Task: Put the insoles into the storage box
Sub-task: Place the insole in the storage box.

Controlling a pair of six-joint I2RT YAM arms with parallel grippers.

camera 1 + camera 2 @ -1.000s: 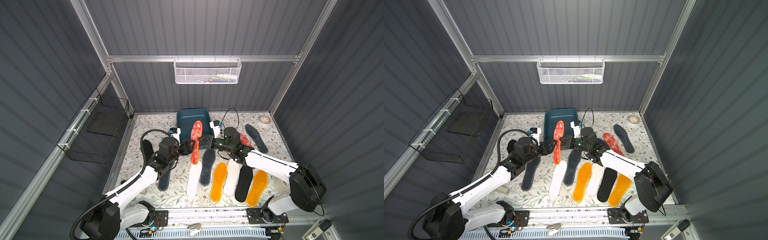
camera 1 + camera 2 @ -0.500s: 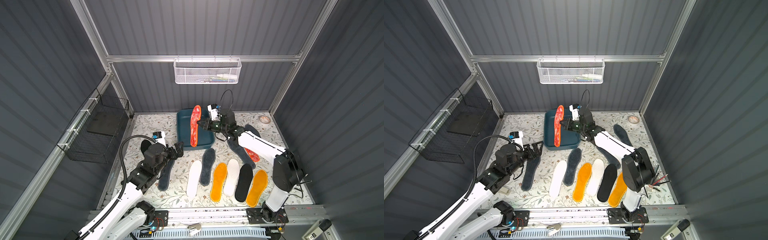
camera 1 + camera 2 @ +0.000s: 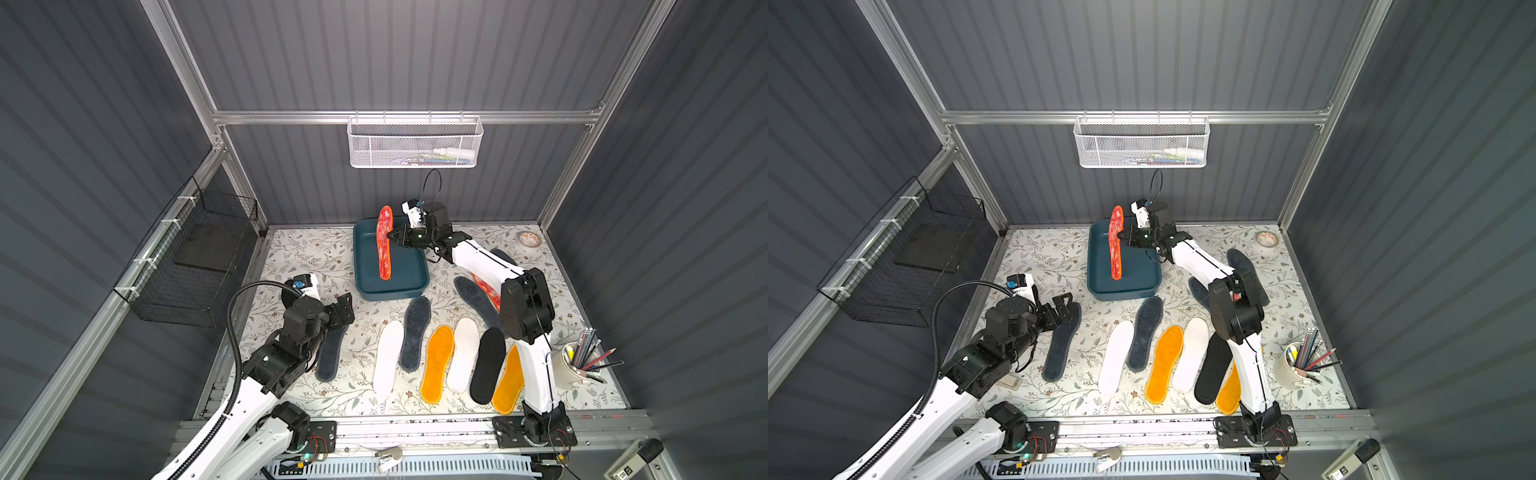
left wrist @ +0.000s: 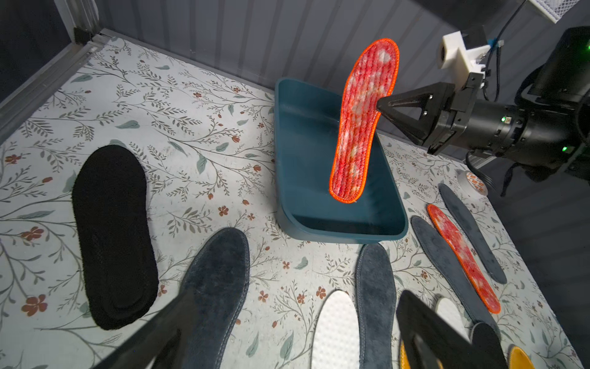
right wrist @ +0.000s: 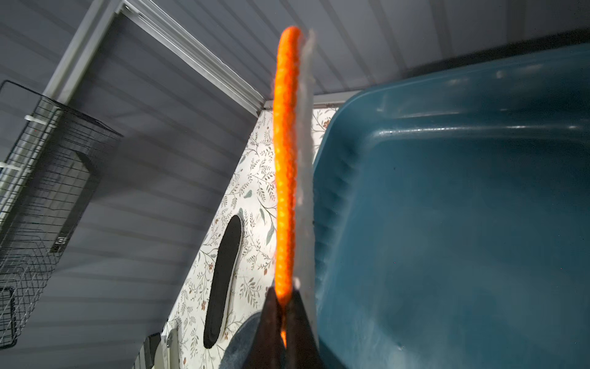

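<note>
Pinching the mottled red-orange insole point(image 3: 383, 257) at mid-edge, the right pincer point(image 3: 390, 237) holds it on edge, lengthwise above the shallow teal plastic storage box point(image 3: 409, 270).

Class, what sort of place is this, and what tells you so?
Probably a robot test booth: two robot arms mounted on a rail, grey walls in a metal frame, insoles laid out on a table.

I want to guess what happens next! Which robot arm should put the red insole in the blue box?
Right. The right gripper is shut on the red insole over the storage box. The left gripper is open, empty, away from the box.
</note>
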